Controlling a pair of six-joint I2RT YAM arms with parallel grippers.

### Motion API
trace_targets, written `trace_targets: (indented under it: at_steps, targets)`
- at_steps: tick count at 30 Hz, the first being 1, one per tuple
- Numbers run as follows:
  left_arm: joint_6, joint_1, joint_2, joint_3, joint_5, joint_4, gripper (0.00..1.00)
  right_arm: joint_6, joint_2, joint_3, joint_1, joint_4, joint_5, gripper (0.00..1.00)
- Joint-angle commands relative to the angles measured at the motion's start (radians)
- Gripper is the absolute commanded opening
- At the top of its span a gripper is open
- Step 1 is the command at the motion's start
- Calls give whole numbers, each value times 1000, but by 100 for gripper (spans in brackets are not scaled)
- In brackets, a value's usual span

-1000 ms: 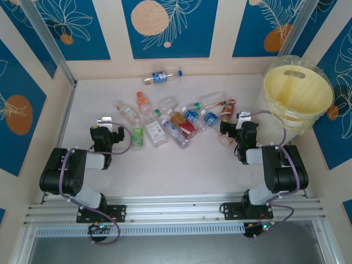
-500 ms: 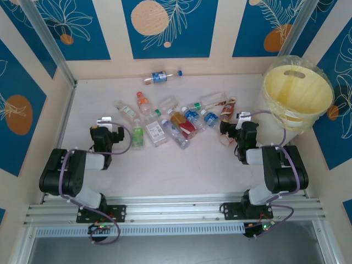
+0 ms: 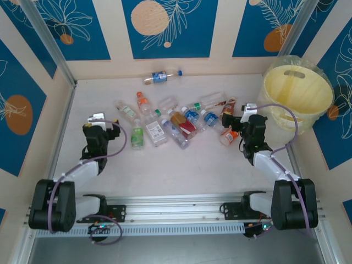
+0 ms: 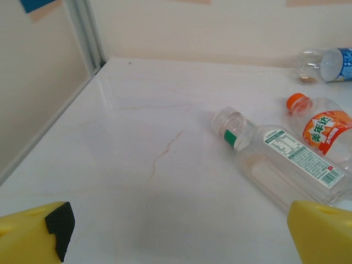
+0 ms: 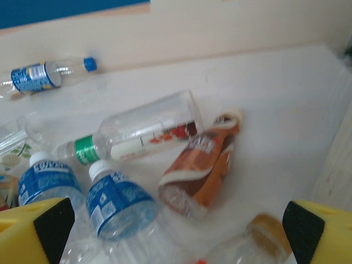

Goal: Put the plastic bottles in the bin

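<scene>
Both arms stretch forward, low over the white desk (image 3: 181,165). The left gripper (image 3: 99,118) and right gripper (image 3: 240,116) both gape wide, grasping nothing. The bottles (image 3: 170,118) lie scattered between them, and the bin (image 3: 297,93) stands in the far right corner against blue-and-cream walls (image 3: 165,27).

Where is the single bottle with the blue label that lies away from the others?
In the top view the blue-labelled bottle lies on its side near the back wall, behind the other bottles and well left of the bin.
</scene>
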Motion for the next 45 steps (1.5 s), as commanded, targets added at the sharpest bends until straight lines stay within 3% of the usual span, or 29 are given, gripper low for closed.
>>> trace_targets:
  at_steps: [1,3,6,8,10,14,20,28,34,41,45]
  targets:
    - [-267,-9,-89,84,-50,-337,100,234,-32,66,17,-236,-23,100]
    - [-367,-9,-114,143,37,-494,100,388,-34,85,26,-304,-48,100]
    - [-478,-13,-112,183,206,-594,100,571,-31,75,53,-337,-102,100]
    - [-538,-33,-99,191,248,-643,100,597,-31,70,81,-332,-145,100]
    - [-544,-67,-73,211,282,-698,100,604,-32,87,140,-363,-97,100]
    - [-501,-167,-16,257,227,-823,100,603,-8,147,234,-430,5,100]
    - [-396,-298,33,270,243,-813,100,552,61,222,297,-466,63,100]
    - [-354,-356,176,333,215,-806,100,524,135,289,338,-504,112,100]
    - [-289,-402,295,412,89,-841,99,519,141,304,341,-526,135,100]
    - [-287,-405,392,416,17,-796,89,518,135,307,342,-554,159,100]
    - [-273,-405,427,414,45,-766,75,512,134,312,343,-557,165,99]
